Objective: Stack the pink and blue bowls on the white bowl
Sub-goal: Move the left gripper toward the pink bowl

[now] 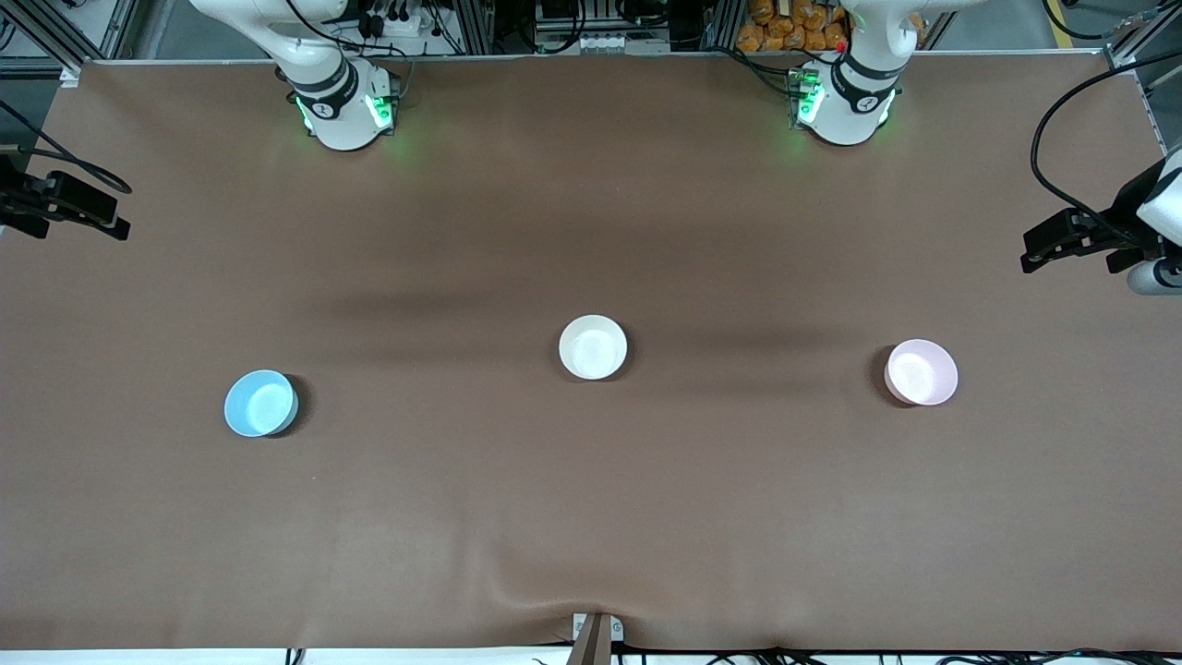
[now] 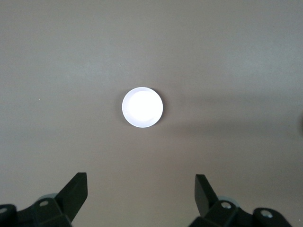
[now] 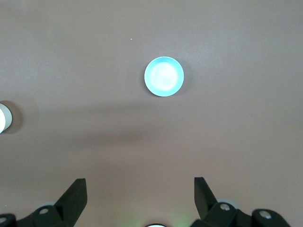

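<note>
Three bowls are seen on the brown counter (image 1: 591,517), all upright with mouths facing up; being round, no long axis is shown by any of them.

The white bowl (image 1: 593,346) is placed near the middle of the front view. The blue bowl (image 1: 261,403) is placed at lower left of that frame, toward the right arm's end of the counter and a little nearer the front camera than the white one. The pink bowl (image 1: 921,371) is placed at right of centre, toward the left arm's end, slightly nearer the camera than the white bowl. All three are well apart; nothing is stacked.

In the left wrist view the pink bowl (image 2: 142,107) is seen washed out to near white, around frame centre, well below the left tool (image 2: 141,189), whose two fingers are spread wide and released, nothing gripped.

In the right wrist view the blue bowl (image 3: 164,76) is seen in the upper middle of the frame, and a sliver of the white bowl (image 3: 4,118) is cut by the left edge. The right tool (image 3: 140,189) is likewise spread wide and released, nothing held, high over bare counter.

Both tools are visible at the side edges of the front view; the arm bases are shown along the top edge.
</note>
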Controlling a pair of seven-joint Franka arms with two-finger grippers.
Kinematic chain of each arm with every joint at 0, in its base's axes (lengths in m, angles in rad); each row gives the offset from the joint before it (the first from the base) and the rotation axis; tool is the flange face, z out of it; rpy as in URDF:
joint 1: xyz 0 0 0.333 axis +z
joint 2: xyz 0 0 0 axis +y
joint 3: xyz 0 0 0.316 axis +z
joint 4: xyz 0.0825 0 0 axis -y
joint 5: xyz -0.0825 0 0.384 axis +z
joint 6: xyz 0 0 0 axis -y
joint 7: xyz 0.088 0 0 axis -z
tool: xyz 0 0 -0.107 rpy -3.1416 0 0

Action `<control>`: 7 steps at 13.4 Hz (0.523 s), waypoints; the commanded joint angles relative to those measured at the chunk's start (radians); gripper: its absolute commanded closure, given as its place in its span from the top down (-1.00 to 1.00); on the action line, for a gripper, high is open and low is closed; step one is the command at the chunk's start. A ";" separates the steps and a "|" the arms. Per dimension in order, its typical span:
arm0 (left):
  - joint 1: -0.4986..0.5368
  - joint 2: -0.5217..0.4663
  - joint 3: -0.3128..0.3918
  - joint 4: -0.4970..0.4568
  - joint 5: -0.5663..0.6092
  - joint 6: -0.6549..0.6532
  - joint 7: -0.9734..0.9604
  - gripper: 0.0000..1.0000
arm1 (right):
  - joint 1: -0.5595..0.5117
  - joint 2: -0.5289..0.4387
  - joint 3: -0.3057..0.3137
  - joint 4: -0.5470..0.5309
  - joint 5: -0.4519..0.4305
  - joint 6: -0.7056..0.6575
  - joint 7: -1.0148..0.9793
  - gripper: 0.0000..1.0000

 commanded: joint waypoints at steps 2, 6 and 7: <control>0.004 -0.026 -0.007 -0.037 0.018 0.014 0.020 1.00 | -0.003 -0.006 0.004 0.005 -0.009 -0.005 0.013 1.00; 0.005 -0.027 -0.007 -0.070 0.018 0.046 0.020 1.00 | -0.003 -0.006 0.004 0.005 -0.009 -0.007 0.011 1.00; 0.007 -0.027 -0.007 -0.074 0.018 0.057 0.020 1.00 | -0.003 -0.006 0.004 0.005 -0.009 -0.007 0.011 1.00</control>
